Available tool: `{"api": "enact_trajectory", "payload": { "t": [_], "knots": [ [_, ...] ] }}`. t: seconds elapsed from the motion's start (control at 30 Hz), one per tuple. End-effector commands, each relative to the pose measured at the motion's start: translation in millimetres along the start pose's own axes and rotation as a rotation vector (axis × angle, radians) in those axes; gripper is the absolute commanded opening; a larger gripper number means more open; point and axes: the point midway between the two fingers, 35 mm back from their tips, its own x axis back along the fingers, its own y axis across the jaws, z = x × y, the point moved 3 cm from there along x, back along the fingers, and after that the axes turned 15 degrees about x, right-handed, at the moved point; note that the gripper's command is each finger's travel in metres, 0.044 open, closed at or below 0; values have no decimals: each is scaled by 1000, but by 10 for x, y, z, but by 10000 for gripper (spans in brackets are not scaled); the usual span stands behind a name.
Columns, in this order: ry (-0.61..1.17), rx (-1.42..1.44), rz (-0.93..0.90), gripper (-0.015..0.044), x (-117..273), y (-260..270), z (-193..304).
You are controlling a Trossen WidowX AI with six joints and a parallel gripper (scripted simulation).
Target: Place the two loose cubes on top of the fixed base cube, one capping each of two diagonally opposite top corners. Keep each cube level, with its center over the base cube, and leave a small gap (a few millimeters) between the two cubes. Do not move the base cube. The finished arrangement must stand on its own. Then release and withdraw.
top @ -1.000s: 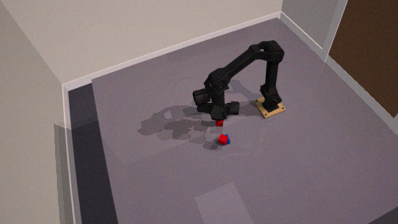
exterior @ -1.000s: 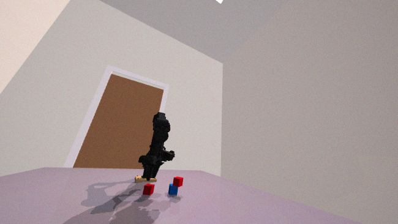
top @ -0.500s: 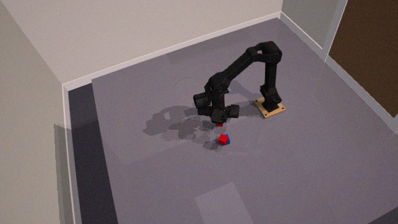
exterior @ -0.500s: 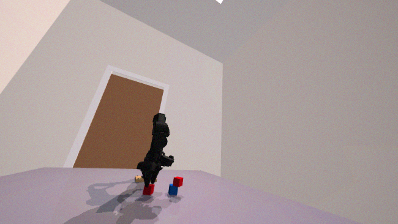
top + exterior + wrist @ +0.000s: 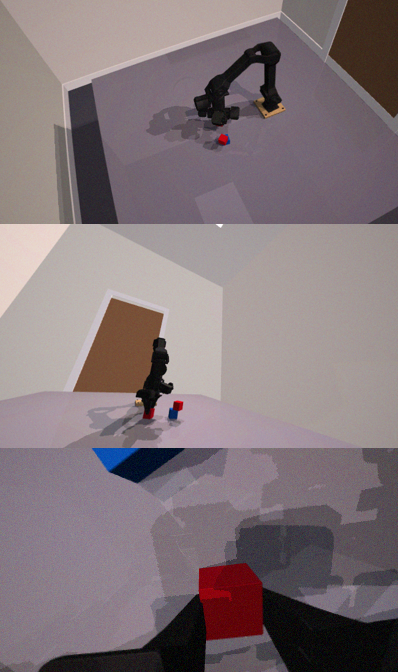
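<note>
One loose red cube point(image 5: 149, 414) point(image 5: 231, 593) rests on the floor, right under my gripper point(image 5: 219, 122) point(image 5: 149, 409) point(image 5: 228, 597). In the wrist view the two black fingers press against its left and right sides, so the gripper is shut on it. The blue base cube point(image 5: 228, 141) point(image 5: 172, 414) point(image 5: 116, 455) stands a short way off. The other red cube point(image 5: 223, 139) point(image 5: 178, 405) sits on top of the base cube, set toward one corner.
The arm's tan mounting plate point(image 5: 270, 112) point(image 5: 139, 403) lies behind the cubes. Walls enclose the floor, with a brown door point(image 5: 367, 46) point(image 5: 122, 346) on one side. A lighter square patch point(image 5: 223, 203) marks the floor at the front.
</note>
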Motion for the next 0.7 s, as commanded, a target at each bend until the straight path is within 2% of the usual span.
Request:
{"api": "enact_trajectory", "payload": {
  "t": [0.0, 0.67],
  "knots": [
    [4, 5, 1, 105, -4, -2, 6],
    [7, -10, 24, 105, 369, -75, -35]
  ]
}}
